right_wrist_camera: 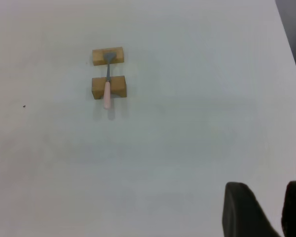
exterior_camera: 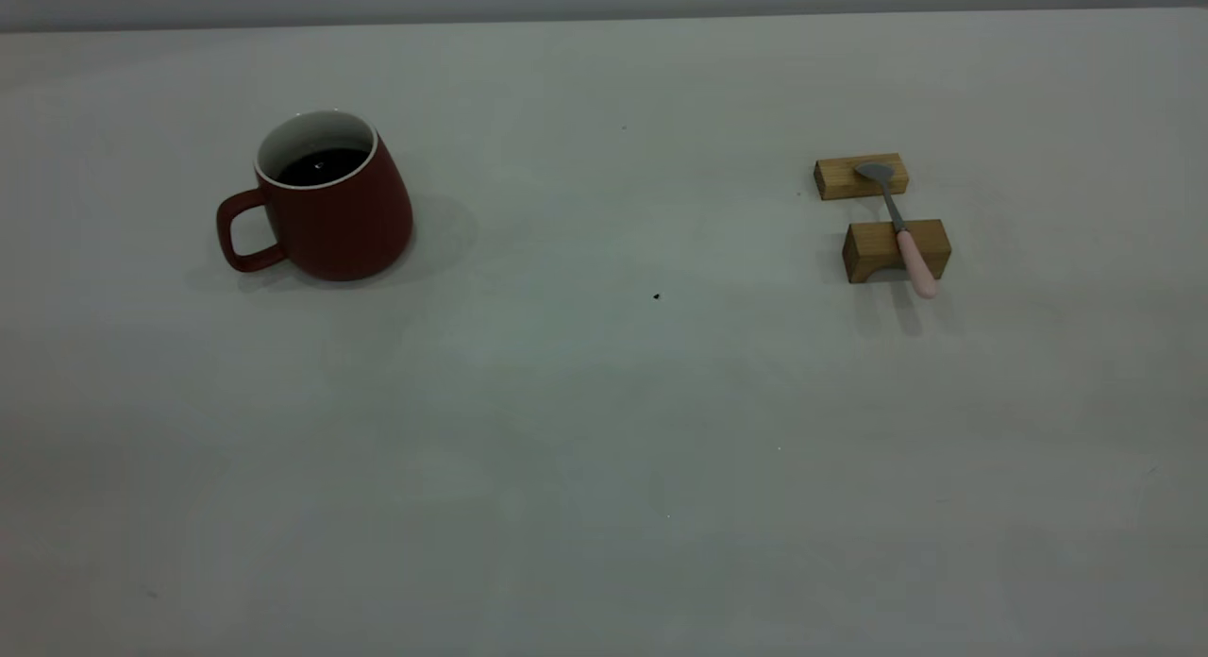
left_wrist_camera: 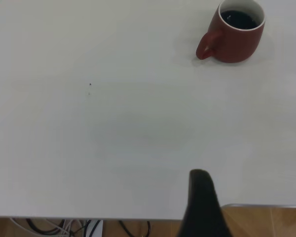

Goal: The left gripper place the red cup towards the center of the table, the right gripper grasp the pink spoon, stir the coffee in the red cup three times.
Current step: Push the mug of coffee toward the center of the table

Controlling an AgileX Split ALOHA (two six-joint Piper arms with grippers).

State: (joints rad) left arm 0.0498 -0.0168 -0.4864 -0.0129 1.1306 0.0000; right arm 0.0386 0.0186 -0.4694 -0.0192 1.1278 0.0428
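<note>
The red cup [exterior_camera: 330,213] stands upright at the table's [exterior_camera: 604,402] left, handle pointing left, with dark coffee [exterior_camera: 321,166] inside. The left wrist view shows the cup [left_wrist_camera: 234,42] far from my left gripper, of which only one dark finger [left_wrist_camera: 201,197] shows, near the table's edge. The pink spoon [exterior_camera: 901,227] lies across two wooden blocks at the right, bowl on the far one, pink handle jutting off the near one. My right gripper [right_wrist_camera: 266,190] hovers open, well away from the spoon [right_wrist_camera: 107,84], with bare table between its fingers. Neither gripper shows in the exterior view.
Two tan wooden blocks [exterior_camera: 861,177] [exterior_camera: 873,251] carry the spoon. A tiny dark speck [exterior_camera: 657,296] marks the table's middle. Cables [left_wrist_camera: 89,228] and a wooden floor [left_wrist_camera: 266,222] show beyond the table's edge in the left wrist view.
</note>
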